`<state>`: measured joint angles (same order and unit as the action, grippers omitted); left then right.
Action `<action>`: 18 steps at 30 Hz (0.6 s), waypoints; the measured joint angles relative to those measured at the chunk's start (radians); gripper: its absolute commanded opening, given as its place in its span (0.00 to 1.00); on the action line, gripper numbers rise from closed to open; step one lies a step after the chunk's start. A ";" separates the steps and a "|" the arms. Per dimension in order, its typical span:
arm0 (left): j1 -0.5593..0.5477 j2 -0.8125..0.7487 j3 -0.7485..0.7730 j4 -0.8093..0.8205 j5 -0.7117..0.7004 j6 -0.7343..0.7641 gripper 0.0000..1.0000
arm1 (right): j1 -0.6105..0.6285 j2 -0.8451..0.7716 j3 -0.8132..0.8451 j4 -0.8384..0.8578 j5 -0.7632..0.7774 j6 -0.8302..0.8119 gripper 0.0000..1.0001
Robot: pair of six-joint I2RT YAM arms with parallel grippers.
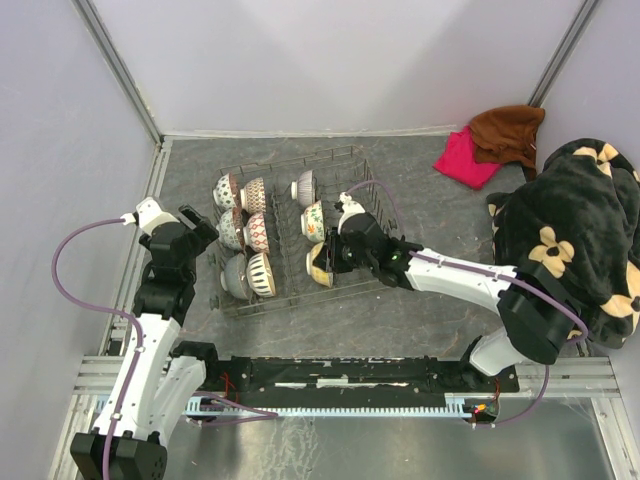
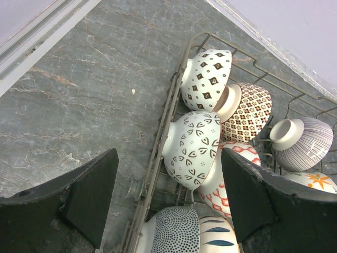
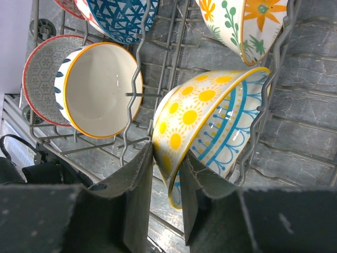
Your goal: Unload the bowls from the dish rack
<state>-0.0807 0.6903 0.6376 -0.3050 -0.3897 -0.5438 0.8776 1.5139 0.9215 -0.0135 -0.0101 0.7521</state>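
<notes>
The grey wire dish rack (image 1: 290, 157) stands mid-table and holds several patterned bowls on edge. My right gripper (image 1: 335, 256) is closing on the rim of the yellow sun-pattern bowl (image 3: 210, 118) at the rack's near right; one finger is inside the bowl and one outside, seen at the right gripper (image 3: 167, 174). A floral bowl (image 3: 247, 21) sits behind it and an orange-rimmed bowl (image 3: 102, 87) to its left. My left gripper (image 2: 168, 195) is open and empty just left of the rack, beside a leaf-pattern bowl (image 2: 192, 147) and a dotted bowl (image 2: 176, 232).
A pink cloth (image 1: 465, 160), a brown cloth (image 1: 508, 135) and a black flowered blanket (image 1: 575, 220) lie at the far right. Walls close the left and back. The arms' black mounting rail (image 1: 350, 375) runs along the near edge.
</notes>
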 measured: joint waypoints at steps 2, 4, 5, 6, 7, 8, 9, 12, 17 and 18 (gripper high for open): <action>0.000 -0.001 0.000 0.000 0.000 0.000 0.85 | 0.001 -0.002 -0.011 0.021 0.000 0.013 0.29; 0.000 -0.003 0.000 0.000 0.000 0.000 0.85 | 0.003 -0.006 -0.023 0.034 -0.001 0.023 0.25; 0.000 -0.004 0.000 0.000 0.000 0.000 0.85 | 0.005 -0.008 -0.027 0.039 -0.002 0.027 0.23; 0.000 -0.005 0.000 0.000 0.000 0.000 0.85 | 0.006 -0.011 -0.034 0.044 -0.002 0.030 0.19; 0.000 -0.005 0.000 0.000 0.000 0.000 0.85 | 0.007 -0.015 -0.042 0.053 -0.004 0.037 0.15; 0.000 -0.005 0.000 0.000 0.000 0.000 0.85 | 0.007 -0.018 -0.049 0.062 -0.006 0.038 0.12; 0.000 -0.005 0.000 0.000 0.000 0.000 0.85 | 0.008 -0.021 -0.055 0.074 -0.013 0.047 0.11; 0.000 -0.005 0.000 0.000 0.000 0.000 0.85 | 0.016 -0.027 -0.064 0.098 -0.031 0.060 0.09; 0.000 -0.005 0.000 0.000 -0.001 0.000 0.85 | 0.019 -0.045 -0.083 0.114 -0.033 0.072 0.04; 0.000 -0.005 0.000 0.000 -0.001 0.000 0.85 | 0.019 -0.051 -0.087 0.114 -0.033 0.075 0.04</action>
<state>-0.0807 0.6853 0.6376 -0.3050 -0.3904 -0.5438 0.8963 1.4624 0.8341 0.1009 -0.0429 0.8272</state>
